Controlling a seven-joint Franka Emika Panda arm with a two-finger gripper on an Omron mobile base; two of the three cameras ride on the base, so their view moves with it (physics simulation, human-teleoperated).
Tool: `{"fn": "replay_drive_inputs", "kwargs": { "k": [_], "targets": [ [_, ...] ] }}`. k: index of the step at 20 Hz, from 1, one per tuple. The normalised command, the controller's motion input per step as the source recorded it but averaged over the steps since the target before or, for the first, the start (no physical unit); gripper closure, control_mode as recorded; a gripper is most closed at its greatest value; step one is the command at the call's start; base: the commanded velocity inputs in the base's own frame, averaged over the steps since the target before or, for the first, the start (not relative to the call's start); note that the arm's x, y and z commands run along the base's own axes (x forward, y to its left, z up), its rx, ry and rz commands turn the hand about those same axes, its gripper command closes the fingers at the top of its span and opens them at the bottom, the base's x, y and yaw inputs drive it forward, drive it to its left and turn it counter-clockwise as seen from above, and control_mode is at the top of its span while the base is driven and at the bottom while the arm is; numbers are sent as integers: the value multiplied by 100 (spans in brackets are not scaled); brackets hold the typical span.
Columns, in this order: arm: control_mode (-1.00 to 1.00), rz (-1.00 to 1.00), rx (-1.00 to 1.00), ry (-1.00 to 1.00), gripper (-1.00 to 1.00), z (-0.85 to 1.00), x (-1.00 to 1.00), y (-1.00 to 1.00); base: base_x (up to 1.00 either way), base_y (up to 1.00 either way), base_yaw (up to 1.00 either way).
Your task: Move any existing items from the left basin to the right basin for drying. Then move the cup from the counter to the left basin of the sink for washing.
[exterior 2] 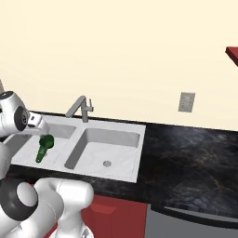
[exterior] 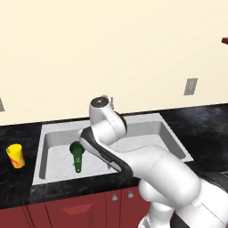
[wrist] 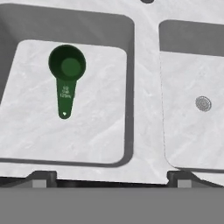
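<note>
Your own arm hides much of the sink (exterior: 176,141) in the left base view: the white links cross the divider and cover most of the right basin (exterior 2: 104,149), so its drain can only be made out from the right base view and the hand view. The faucet (exterior 2: 80,107) is nearly all hidden behind the arm's upper joint on the left side, yet it stands clear against the wall from the right.

The green scoop (wrist: 66,78) lies flat on the floor of the left basin (wrist: 30,131), toward its back edge, its round head toward the back wall and its handle pointing at the front rim. There is pale writing on the handle, too small for you to read. In the right base view the arm cuts off part of the scoop's head.

The yellow cup (exterior: 16,156) stands upright on the black counter (exterior: 205,124), well left of the sink near the picture's left edge, with a red-orange mark on its side that you cannot make out as any word.

The gripper (wrist: 111,178) hangs above the left basin. Its two dark fingertips (wrist: 41,177) sit far apart at the bottom of the hand view, wide and holding nothing.

A grey outlet plate (exterior 2: 187,102) sits on the wall right of the sink.
</note>
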Motion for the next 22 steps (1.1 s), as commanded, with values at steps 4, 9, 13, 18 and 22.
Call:
{"fn": "replay_drive_inputs", "kwargs": {
  "k": [4,9,13,18,22],
  "targets": [
    [-100,0,0,2,-100,-44,31,22,0,0,0],
    [-100,0,0,0,-100,-40,29,12,0,0,0],
    [-100,0,0,0,-100,-35,29,13,0,0,0],
    [-100,0,0,0,-100,-31,23,21,0,0,0],
    [-100,0,0,0,-100,-31,22,20,0,0,0]
  ]
}}
